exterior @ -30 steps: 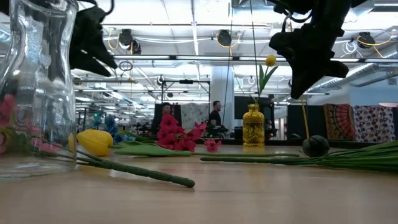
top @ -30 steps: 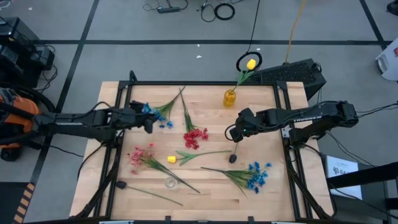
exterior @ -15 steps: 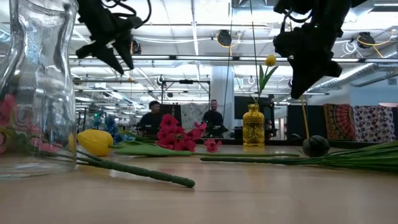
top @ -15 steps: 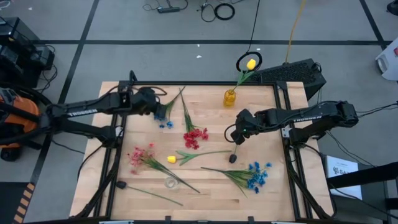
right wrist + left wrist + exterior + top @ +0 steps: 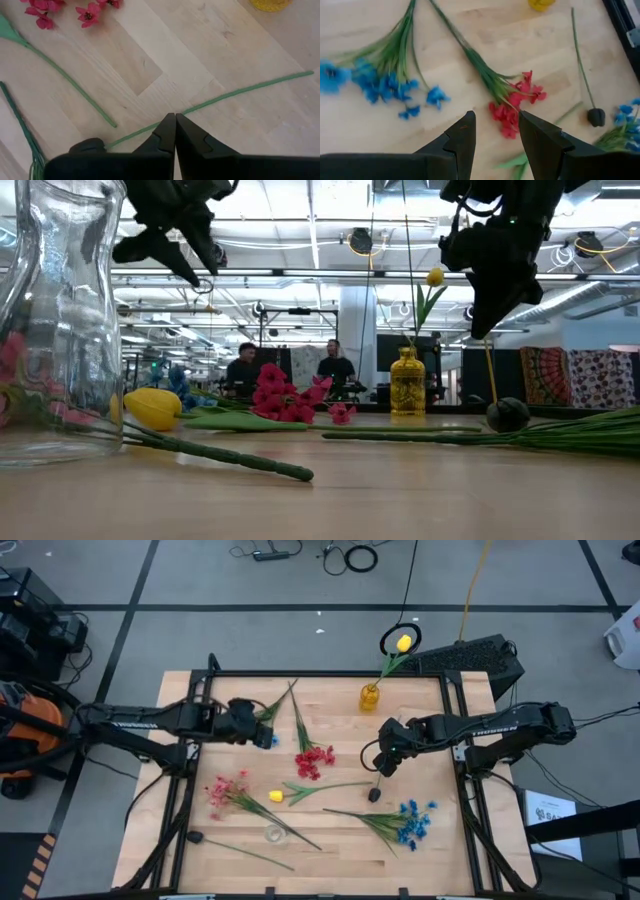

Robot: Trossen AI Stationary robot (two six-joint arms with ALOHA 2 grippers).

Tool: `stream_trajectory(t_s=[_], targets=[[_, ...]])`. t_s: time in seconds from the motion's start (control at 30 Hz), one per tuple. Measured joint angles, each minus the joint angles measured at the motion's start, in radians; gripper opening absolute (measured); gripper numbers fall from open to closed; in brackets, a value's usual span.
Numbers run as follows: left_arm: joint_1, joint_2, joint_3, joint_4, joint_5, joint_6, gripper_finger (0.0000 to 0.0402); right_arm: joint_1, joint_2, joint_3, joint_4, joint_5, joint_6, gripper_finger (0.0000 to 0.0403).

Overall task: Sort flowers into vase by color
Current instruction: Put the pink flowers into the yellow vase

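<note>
Left tool (image 5: 268,736): fingers apart, holding nothing, above the blue sprig (image 5: 262,720) near the tabletop's (image 5: 330,840) far-left corner.
Right tool (image 5: 379,766): fingers pressed together, empty, over the dark-headed stem (image 5: 376,787), right of centre.
Red sprig (image 5: 313,760): lying mid-tabletop.
Yellow vase (image 5: 370,697): far edge, holds a yellow bud (image 5: 403,642).
Glass vase (image 5: 274,833): near edge.

Large open robotics lab or workshop: grey taped floor (image 5: 300,580), loose cables (image 5: 350,555), ceiling strip lights (image 5: 300,220), two people (image 5: 290,370) at far benches, wooden test table (image 5: 330,830) in black frame.
</note>
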State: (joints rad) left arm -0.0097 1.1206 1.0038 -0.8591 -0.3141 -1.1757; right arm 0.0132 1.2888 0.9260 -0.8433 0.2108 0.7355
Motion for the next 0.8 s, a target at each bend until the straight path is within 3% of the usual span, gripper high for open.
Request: stream_trajectory(t_s=[0.47, 0.8], targets=[[-0.381, 0.032, 0.0, -0.188, -0.065, -0.689, 0.0154, 0.0, 0.0, 0.0, 0.005, 0.001, -0.06, 0.0002], [-0.447, 0.079, 0.0, -0.256, 0.048, -0.749, 0.0154, 0.0, 0.0, 0.0, 0.012, 0.001, 0.017, 0.0002]])
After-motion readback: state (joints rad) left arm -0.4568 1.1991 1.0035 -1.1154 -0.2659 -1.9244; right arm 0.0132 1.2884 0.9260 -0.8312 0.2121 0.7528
